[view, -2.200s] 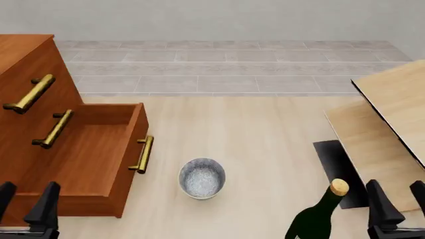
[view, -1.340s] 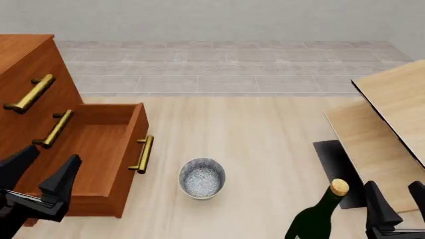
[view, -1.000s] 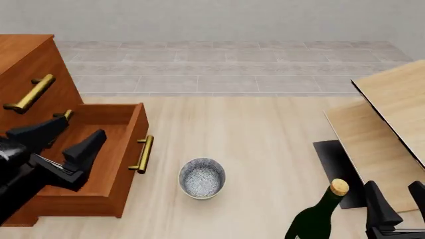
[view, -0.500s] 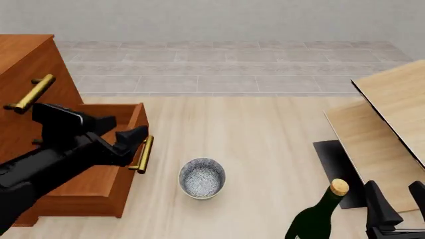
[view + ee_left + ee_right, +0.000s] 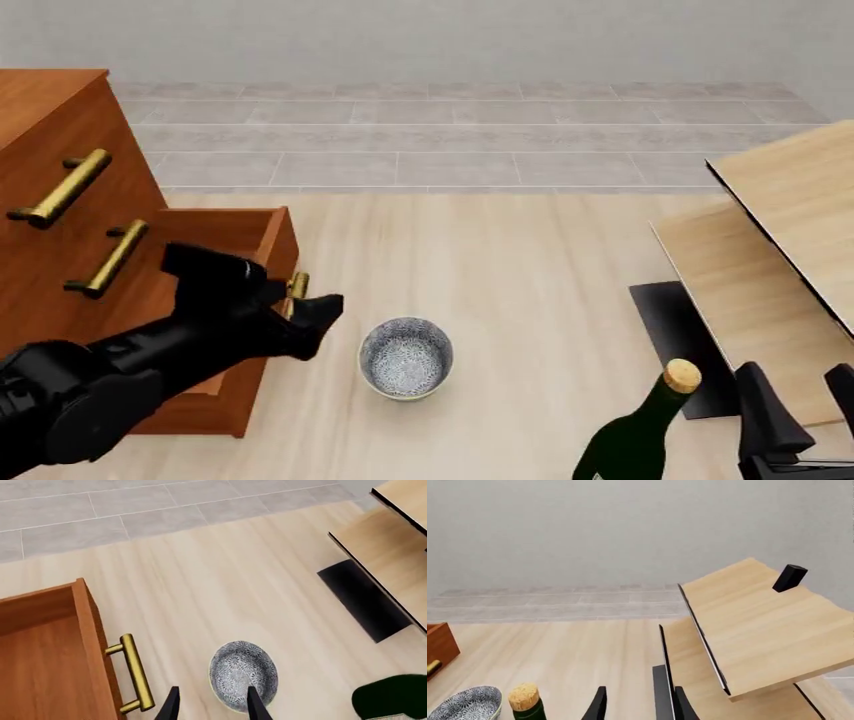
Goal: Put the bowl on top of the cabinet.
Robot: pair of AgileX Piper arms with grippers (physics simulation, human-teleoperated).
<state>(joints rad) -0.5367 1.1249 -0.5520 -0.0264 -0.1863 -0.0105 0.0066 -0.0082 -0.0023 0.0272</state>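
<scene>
Right gripper (image 5: 801,420): front edge, right; jaws apart, empty. Green corked bottle (image 5: 641,430): just left of it. Bowl (image 5: 406,357): upright on the table (image 5: 534,270), just right of the cabinet's open drawer (image 5: 200,300). Left gripper (image 5: 296,310): above the drawer handle, jaws apart, empty, near the bowl. Cabinet (image 5: 54,170): left. Pale boards (image 5: 787,230): far right.

We only get the cabinet (image 5: 60,150) partly, its left side runs off frame, and the left arm (image 5: 147,355) covers some of the open drawer. The bottle (image 5: 641,430) is cropped low, and the right gripper (image 5: 801,425) barely pokes in.
</scene>
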